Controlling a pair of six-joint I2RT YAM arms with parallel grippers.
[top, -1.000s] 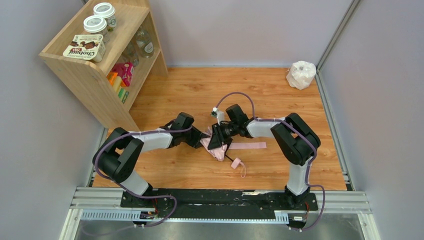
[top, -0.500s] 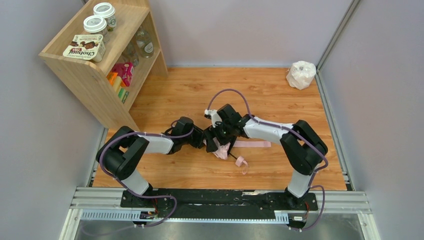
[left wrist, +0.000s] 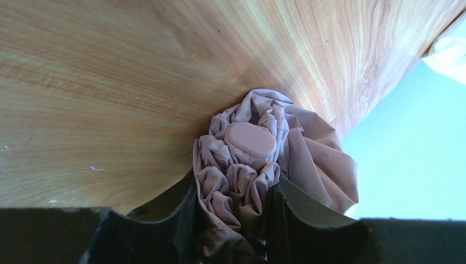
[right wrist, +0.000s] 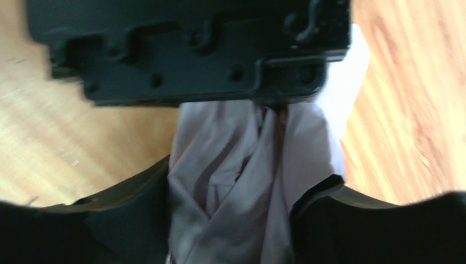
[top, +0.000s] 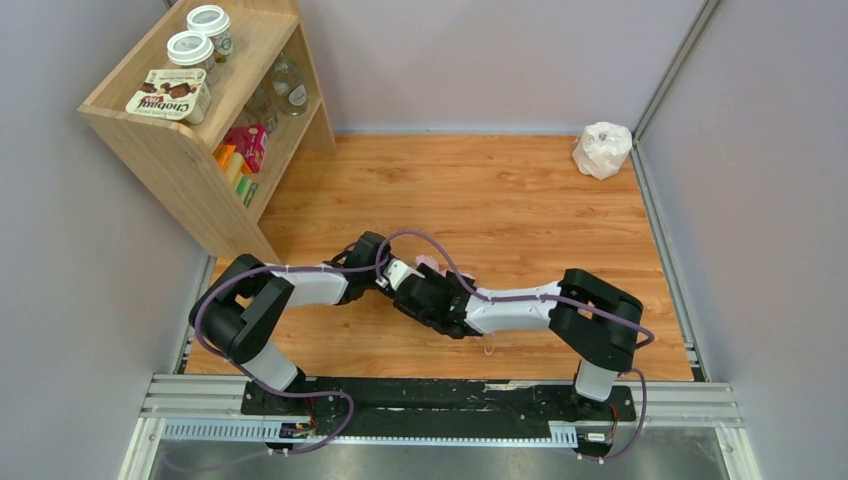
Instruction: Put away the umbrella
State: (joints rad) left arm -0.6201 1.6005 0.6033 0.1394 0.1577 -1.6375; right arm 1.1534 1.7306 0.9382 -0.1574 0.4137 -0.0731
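The pale pink umbrella (left wrist: pixel 258 159) lies bunched on the wooden floor, its round end cap facing the left wrist camera. My left gripper (left wrist: pixel 235 184) is shut on the gathered fabric just below that cap. From above, both arms meet over the umbrella (top: pixel 432 262), and only a sliver of pink and its wrist loop (top: pixel 488 346) show. My right gripper (right wrist: pixel 250 176) stands open, its fingers set wide around the fabric (right wrist: pixel 242 181), which fills the gap between them. It faces the left gripper's black body (right wrist: pixel 187 49). In the top view the left gripper (top: pixel 384 272) and right gripper (top: pixel 404 291) are almost touching.
A wooden shelf unit (top: pixel 215 130) with jars and boxes stands at the back left. A small white plastic bag (top: pixel 602 150) sits in the back right corner. Grey walls enclose the floor on three sides.
The right gripper let go of the umbrella, opened, and turned nearly in place to straddle the fabric close to the left gripper. The left gripper kept its hold.
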